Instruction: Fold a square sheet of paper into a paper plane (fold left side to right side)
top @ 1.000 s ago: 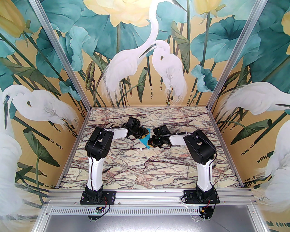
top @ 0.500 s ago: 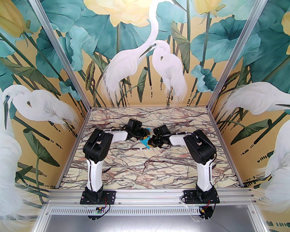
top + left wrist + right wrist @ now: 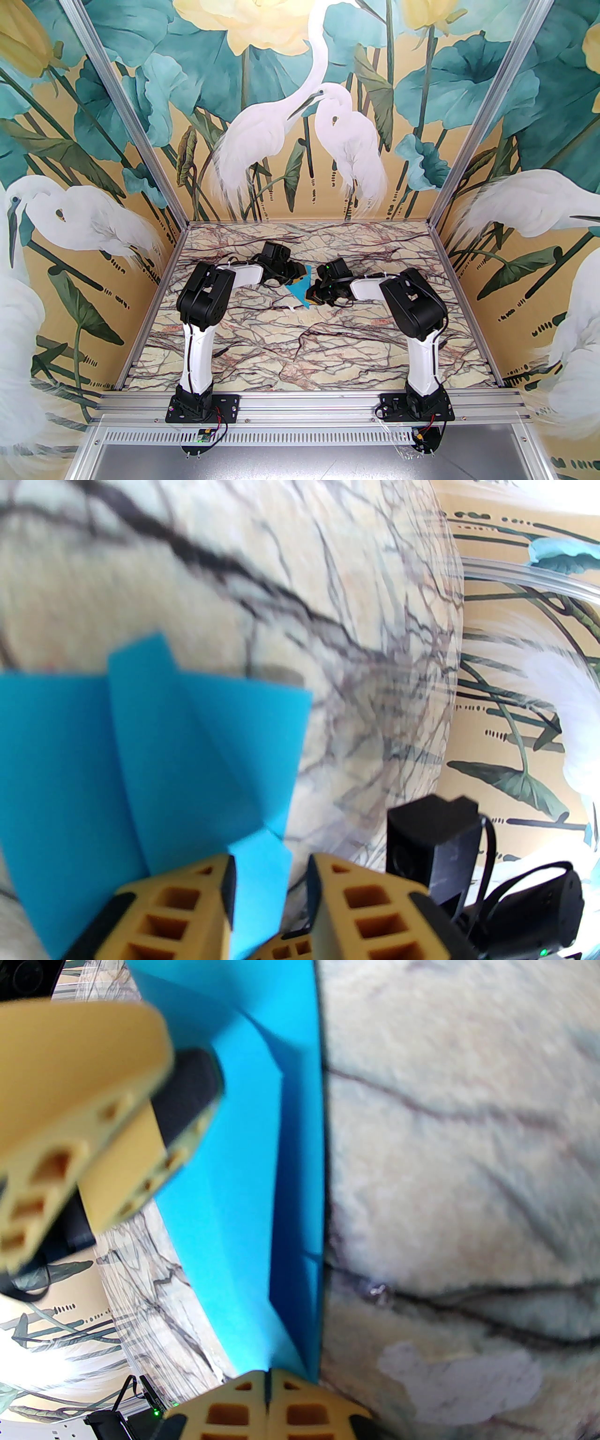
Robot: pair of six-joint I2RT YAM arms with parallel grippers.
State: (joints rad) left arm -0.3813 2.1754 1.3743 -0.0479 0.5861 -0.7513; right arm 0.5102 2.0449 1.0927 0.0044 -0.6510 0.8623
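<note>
You have the marble table point(image 3: 300, 347) under everything. Both arms reach over it and meet near its middle: the left arm point(image 3: 201, 318) bends in from the left, the right arm point(image 3: 417, 318) from the right.

Between them is the blue paper point(image 3: 299, 290), at the middle of the table and a little toward the far side. It is already folded. From above it looks like a pointed shape. In the left wrist view the blue paper point(image 3: 140, 742) shows several layers overlapping, with creases between them. In the right wrist view one long straight edge of the blue paper point(image 3: 243, 1194) runs down into the fingers.

Your right gripper point(image 3: 268, 1382) has its fingers pressed together, with the paper's edge caught between them; from above, the right gripper point(image 3: 310, 296) sits at the paper's right side.

Your left gripper point(image 3: 272, 869) stands with a narrow gap, and a flap of the paper sits inside this gap, not squeezed from both sides. From above, the left gripper point(image 3: 295, 280) is over the paper's far left part.

A small white scrap point(image 3: 291, 309) lies just beside the paper's near tip.
</note>
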